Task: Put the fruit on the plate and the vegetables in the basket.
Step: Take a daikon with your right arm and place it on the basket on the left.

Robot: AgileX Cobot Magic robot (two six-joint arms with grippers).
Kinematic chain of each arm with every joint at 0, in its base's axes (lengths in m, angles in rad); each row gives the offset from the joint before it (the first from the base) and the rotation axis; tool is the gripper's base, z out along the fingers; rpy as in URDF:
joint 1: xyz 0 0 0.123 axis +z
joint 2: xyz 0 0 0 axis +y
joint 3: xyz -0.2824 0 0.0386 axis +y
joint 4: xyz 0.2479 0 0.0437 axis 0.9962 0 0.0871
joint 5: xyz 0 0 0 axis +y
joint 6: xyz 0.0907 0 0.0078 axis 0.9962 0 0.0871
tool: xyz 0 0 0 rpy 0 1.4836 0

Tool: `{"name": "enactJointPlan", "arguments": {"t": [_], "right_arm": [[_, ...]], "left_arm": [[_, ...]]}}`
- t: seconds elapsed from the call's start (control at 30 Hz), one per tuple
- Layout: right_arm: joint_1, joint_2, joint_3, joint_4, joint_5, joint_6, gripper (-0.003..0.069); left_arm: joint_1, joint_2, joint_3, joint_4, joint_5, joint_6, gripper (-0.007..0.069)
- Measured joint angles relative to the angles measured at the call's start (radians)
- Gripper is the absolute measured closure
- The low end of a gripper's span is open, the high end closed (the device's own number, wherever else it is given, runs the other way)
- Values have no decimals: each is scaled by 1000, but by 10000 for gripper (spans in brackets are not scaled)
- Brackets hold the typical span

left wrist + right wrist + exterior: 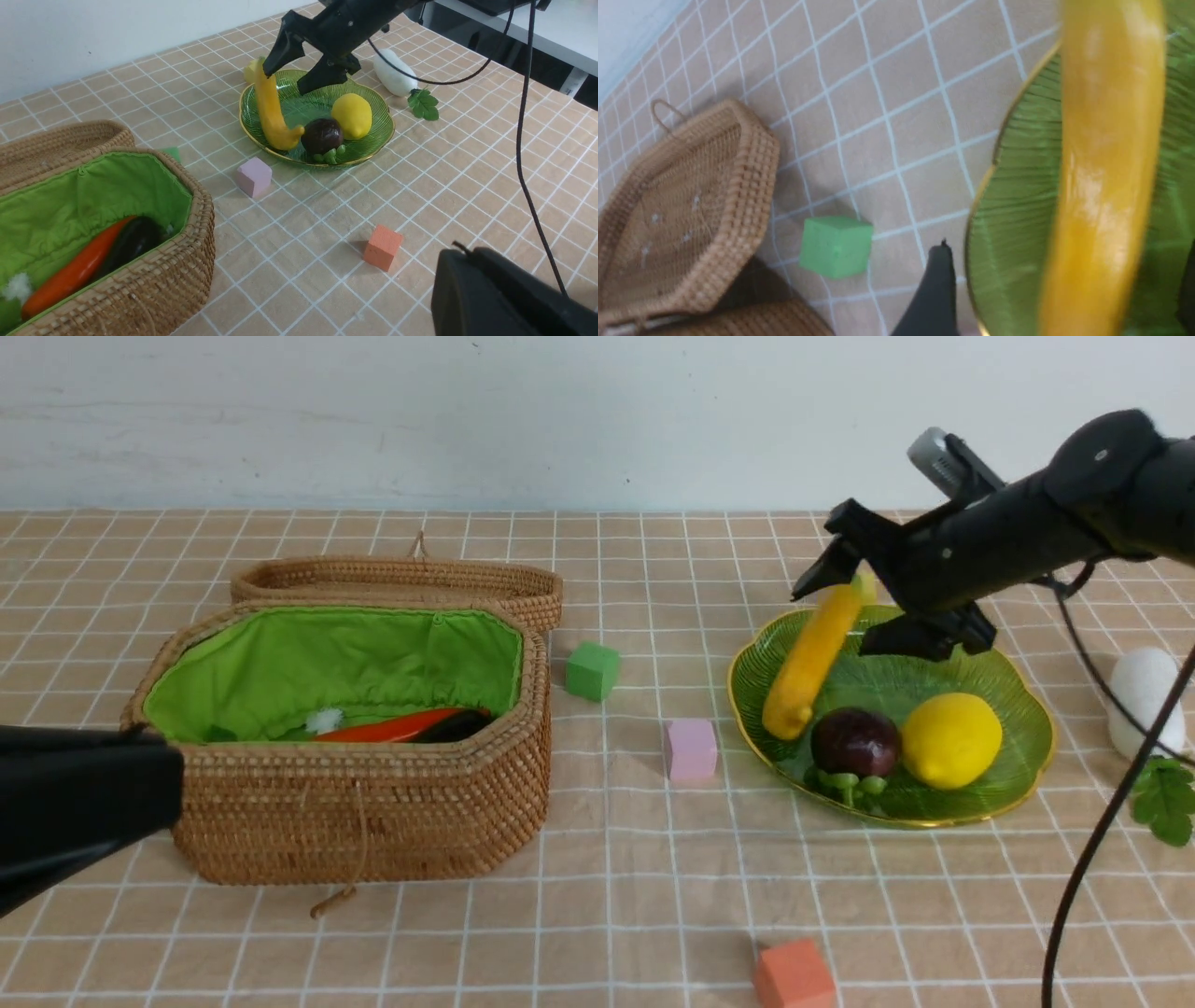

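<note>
One closed pincer sits nearest: the left gripper [140, 793], jaws together with nothing seen in it, raised high by the near left corner of the basket [373, 821]. Inside the basket the carrot [392, 728] and the eggplant [457, 725] lie side by side on the green lining. Further right, the plate [1013, 705] carries the mangosteen [854, 740] and the lemon [950, 739], touching each other at its near side. Just past the plate's right edge, on the cloth, lies the radish [1144, 695], the only vegetable outside the basket; its long axis runs near to far, leaves [1165, 800] toward the robot. At the plate's far left the banana [810, 658] stands steeply tilted, lower end on the glass beside the mangosteen, upper end raised between the fingers [826, 569] of the right gripper [831, 621], whose jaws are spread wide and clamp nothing. Assessment: fruit placed, pending the banana settling. The radish lies right of the right gripper and nearer the robot, so the right arm is by far the closer; the left is well apart, with basket and plate between
</note>
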Motion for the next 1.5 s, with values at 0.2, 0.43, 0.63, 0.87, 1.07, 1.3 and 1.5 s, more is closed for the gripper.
{"name": "enactJointPlan", "arguments": {"t": [0.2, 0.43, 0.63, 0.87, 1.07, 1.3, 1.5], "right_arm": [[-163, -111, -12, -376, 151, 0, 209], [-259, -29, -12, -567, 83, 98, 155], [-282, 81, -12, -639, -4, 102, 61], [-299, 171, -12, -662, -43, 98, 118], [-297, 159, -14, -658, -5, 49, 172], [-225, -30, -9, -542, 140, -31, 172], [61, -188, -69, -184, 183, -457, 172]], "left_arm": [[0, 0, 1, 0, 0, 0, 631], [0, 0, 1, 0, 0, 1, 628], [0, 0, 1, 0, 4, 1, 624], [0, 0, 4, 0, 11, -6, 620], [0, 0, 4, 74, 40, -152, 620], [0, 0, 16, 182, 94, -230, 620], [0, -1, 32, 337, 156, -324, 618]]}}
